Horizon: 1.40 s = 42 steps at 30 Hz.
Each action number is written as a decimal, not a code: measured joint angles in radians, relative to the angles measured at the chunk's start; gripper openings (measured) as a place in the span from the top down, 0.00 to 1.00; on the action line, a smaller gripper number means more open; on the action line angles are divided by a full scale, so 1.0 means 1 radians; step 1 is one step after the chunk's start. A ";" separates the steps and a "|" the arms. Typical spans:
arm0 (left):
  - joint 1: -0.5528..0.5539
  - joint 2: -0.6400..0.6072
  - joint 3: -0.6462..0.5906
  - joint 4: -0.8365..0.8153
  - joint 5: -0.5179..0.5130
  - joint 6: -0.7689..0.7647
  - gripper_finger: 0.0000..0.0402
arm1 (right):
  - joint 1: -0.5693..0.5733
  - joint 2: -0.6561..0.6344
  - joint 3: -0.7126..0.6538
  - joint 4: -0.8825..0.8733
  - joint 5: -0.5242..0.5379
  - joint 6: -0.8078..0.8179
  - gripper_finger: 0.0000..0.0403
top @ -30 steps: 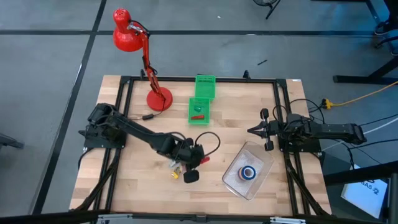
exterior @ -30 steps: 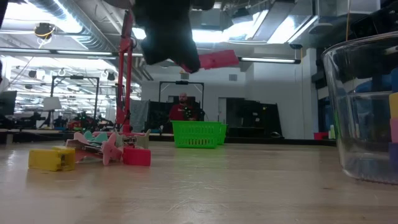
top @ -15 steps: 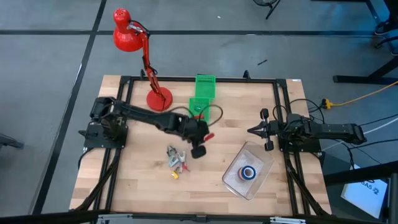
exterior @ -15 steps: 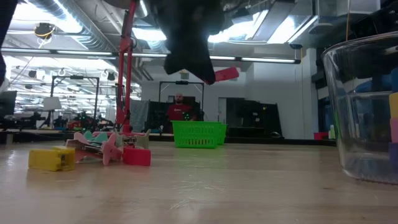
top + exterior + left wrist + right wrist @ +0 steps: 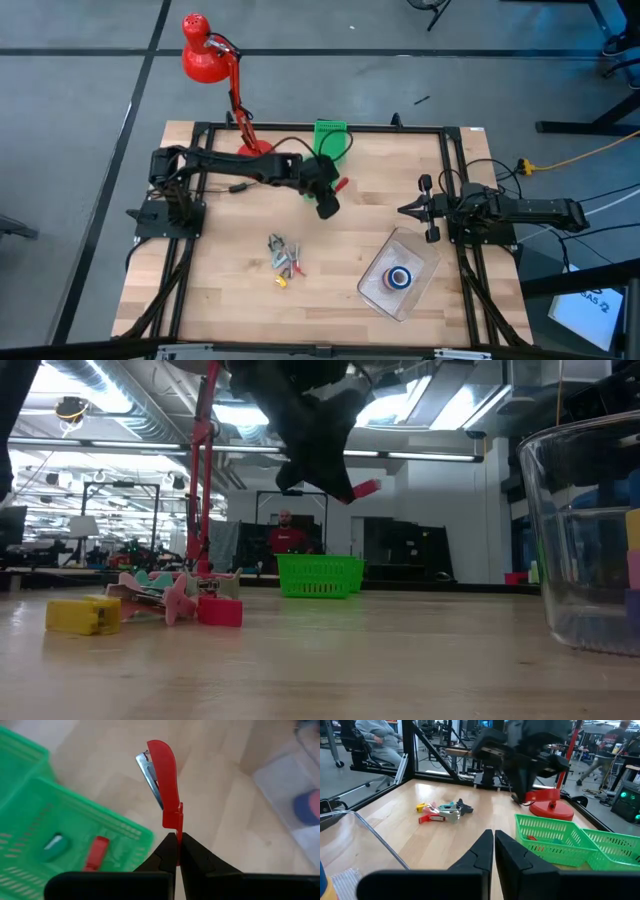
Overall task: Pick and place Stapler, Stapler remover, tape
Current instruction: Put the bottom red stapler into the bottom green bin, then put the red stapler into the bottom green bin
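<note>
Your left arm reaches across the wooden table (image 5: 230, 270) from its base, and the left gripper (image 5: 337, 186) hangs beside the green basket (image 5: 328, 140) with a small red stapler pinched at its tip. The right gripper (image 5: 405, 210) waits near the table's right edge. A clear container (image 5: 420, 262) holds a blue tape roll (image 5: 399, 278). Small pieces (image 5: 284, 258) lie clustered mid-table. A red lamp (image 5: 218, 70) stands behind.

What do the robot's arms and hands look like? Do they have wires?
Both arms are black, built from chunky jointed pieces. The left arm has a thin black cable looping along it. Each ends in a hand with two flat, dark fingers tapering to a point: the left hand and the right hand. The right arm sits on a black base.
</note>
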 joint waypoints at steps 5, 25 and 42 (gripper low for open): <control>0.051 0.000 0.000 -0.007 0.018 0.023 0.99 | 0.000 0.000 0.000 0.000 0.000 0.000 0.95; 0.234 0.053 -0.042 -0.087 0.123 0.267 0.98 | 0.000 0.000 0.000 0.000 0.000 0.000 0.95; 0.284 0.095 -0.043 -0.090 0.122 0.258 0.91 | 0.000 0.000 0.000 0.000 0.000 0.000 0.95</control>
